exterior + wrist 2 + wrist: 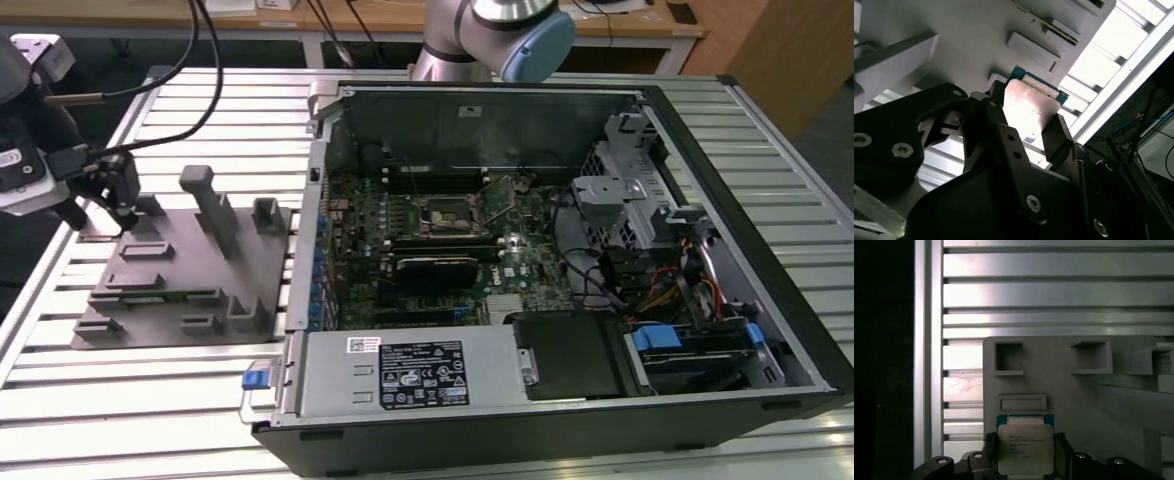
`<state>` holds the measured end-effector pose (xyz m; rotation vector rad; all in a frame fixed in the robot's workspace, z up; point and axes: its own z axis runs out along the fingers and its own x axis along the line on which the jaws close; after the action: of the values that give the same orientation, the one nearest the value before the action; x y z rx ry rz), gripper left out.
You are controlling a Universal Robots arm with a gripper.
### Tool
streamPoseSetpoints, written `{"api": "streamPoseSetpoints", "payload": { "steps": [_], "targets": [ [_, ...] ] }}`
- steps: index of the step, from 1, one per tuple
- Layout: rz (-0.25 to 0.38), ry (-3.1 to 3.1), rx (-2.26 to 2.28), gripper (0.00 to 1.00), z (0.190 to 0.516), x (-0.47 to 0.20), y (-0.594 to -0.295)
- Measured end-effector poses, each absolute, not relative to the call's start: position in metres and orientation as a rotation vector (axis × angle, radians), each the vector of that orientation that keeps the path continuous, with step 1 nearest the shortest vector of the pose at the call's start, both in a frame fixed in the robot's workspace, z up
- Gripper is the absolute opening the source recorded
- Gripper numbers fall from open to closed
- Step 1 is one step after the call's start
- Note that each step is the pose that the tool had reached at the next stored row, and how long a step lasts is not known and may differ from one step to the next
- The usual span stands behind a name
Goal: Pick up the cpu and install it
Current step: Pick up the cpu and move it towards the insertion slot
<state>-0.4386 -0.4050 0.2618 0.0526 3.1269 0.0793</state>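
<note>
The cpu (1025,447), a flat square chip with a pale metal top and a blue-green rim, sits between the two black fingers of my gripper (1025,441). The jaws press against its opposite edges. In the second wrist view the cpu (1029,107) shows again, its bright top caught between the dark fingers (1056,135), just over the grey tray (969,45). In the exterior view my gripper (124,210) hangs at the far left corner of the grey tray (160,290). The open socket (445,212) lies on the motherboard inside the computer case.
The open computer case (747,330) takes up the exterior view's right, with cables, drive bays and a power supply (400,372). The grey tray has upright posts (214,205) and small pockets (1008,358). Everything rests on a slatted aluminium table (174,400).
</note>
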Motion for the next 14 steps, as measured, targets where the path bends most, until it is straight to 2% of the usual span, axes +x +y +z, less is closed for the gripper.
{"api": "streamPoseSetpoints", "payload": {
  "steps": [14],
  "targets": [
    [0.079,3.127,0.053,0.54,0.305,-0.439,-0.405]
  ]
}}
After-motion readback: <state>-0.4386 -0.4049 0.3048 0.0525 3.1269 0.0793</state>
